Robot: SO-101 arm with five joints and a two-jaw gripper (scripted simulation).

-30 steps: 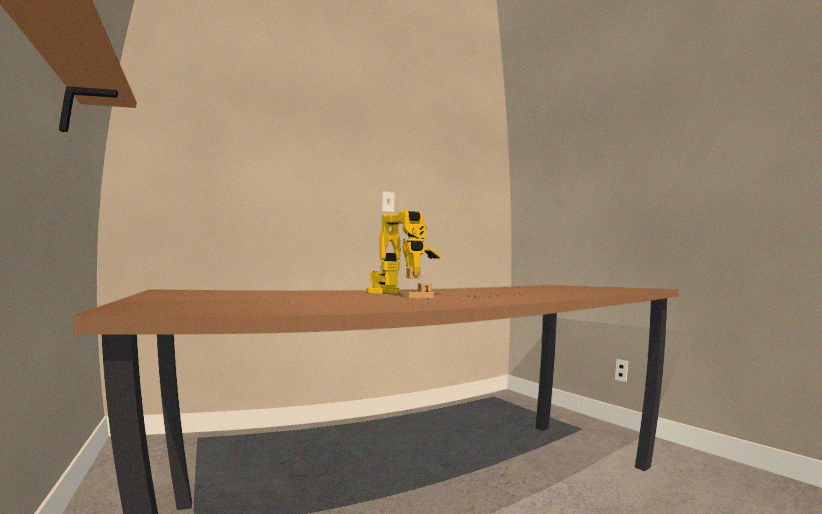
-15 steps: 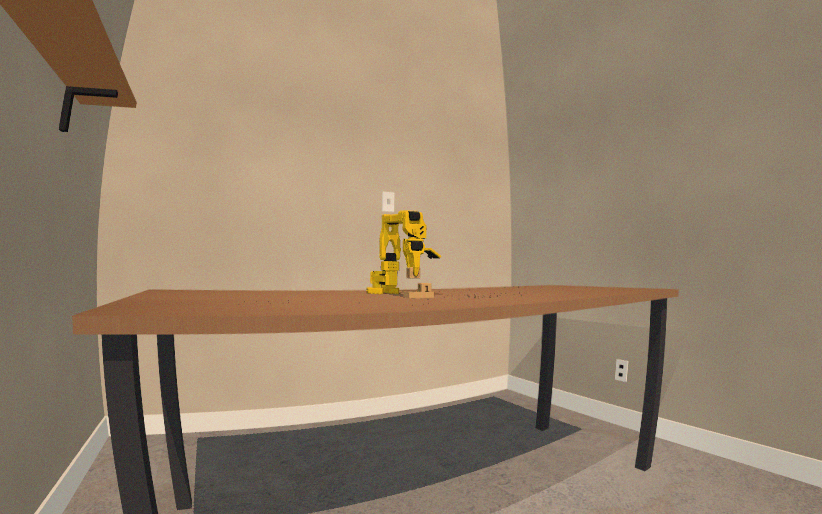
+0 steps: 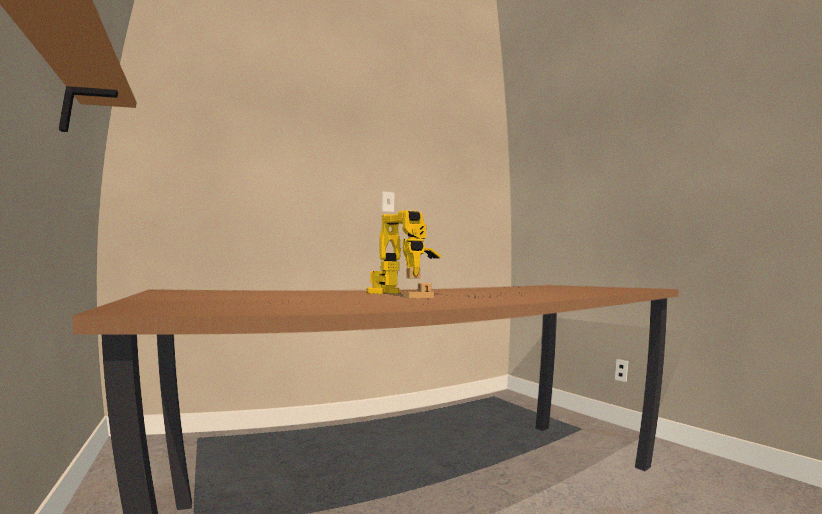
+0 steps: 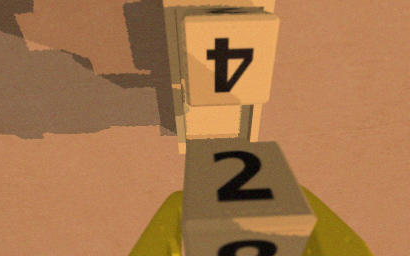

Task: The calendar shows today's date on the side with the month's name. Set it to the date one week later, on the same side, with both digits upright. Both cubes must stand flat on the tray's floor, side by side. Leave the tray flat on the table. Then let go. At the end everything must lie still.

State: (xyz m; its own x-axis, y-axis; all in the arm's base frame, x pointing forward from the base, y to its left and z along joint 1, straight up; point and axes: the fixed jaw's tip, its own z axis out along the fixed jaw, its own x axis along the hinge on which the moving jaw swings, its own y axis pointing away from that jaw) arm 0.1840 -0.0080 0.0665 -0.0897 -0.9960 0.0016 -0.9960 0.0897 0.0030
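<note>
We see held cube (image 4: 248, 192), face 2 up, clenched in claw (image 3: 412, 273) above tray (image 3: 416, 294); second cube (image 3: 425, 288) sits in tray. Arm (image 3: 402, 245) folded, claw pointing down. Wooden bench (image 3: 274, 309), beige room.

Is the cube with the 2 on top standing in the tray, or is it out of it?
Out. The gripper holds that cube above the tray, where only the other cube sits.

Held cube (image 4: 245, 192) — pale wood, black 2 facing the wrist view, lifted above tray (image 3: 416, 294). Other cube (image 4: 227, 59) in tray — 4 seen inverted, near table's far edge, mid-length.
</note>
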